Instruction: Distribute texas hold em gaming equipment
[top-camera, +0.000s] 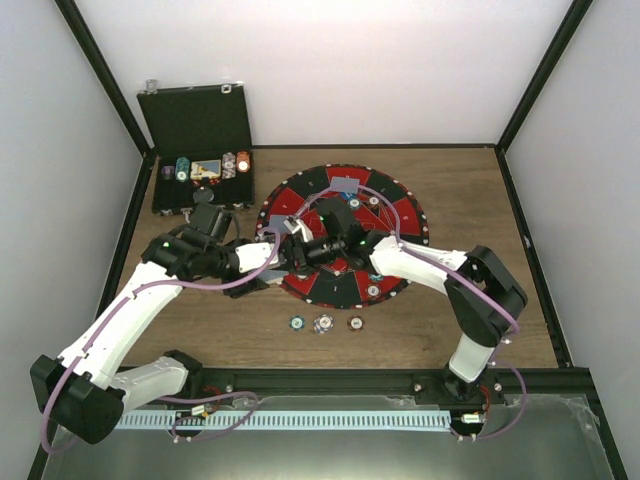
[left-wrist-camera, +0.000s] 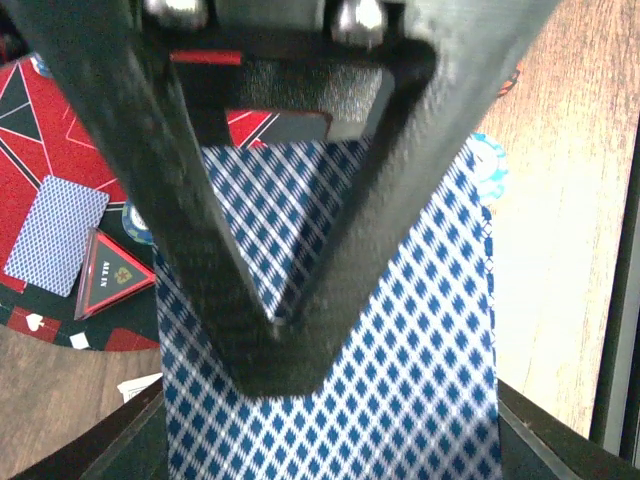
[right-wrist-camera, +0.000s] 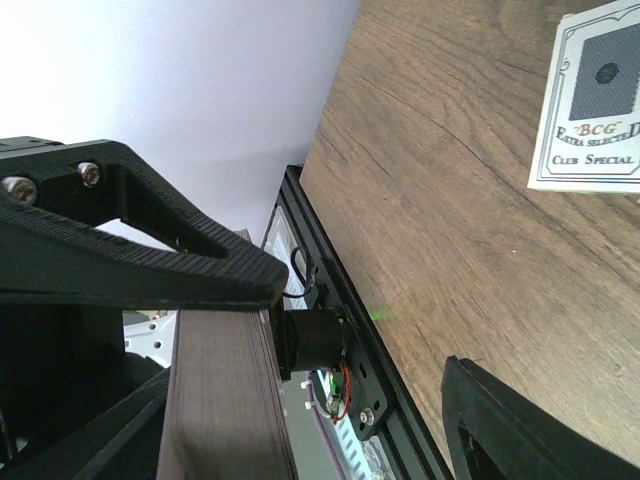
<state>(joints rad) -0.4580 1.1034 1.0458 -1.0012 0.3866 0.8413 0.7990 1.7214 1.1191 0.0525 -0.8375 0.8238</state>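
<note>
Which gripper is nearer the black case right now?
Left. The left gripper sits over the mat's left edge, just below the black case; the right gripper is farther right, over the mat's left part.

blue-checked card (left-wrist-camera: 400, 350) held, three chips (top-camera: 324, 322) on table

Both arms have white link shells, black joint housings and black bases. A thin purple cable (top-camera: 190, 288) loops along each arm. The left gripper (left-wrist-camera: 275, 330) has matte black triangular jaws with silver screws above; the right gripper (right-wrist-camera: 215, 290) shows the same black wedge shape and two screws.
</note>
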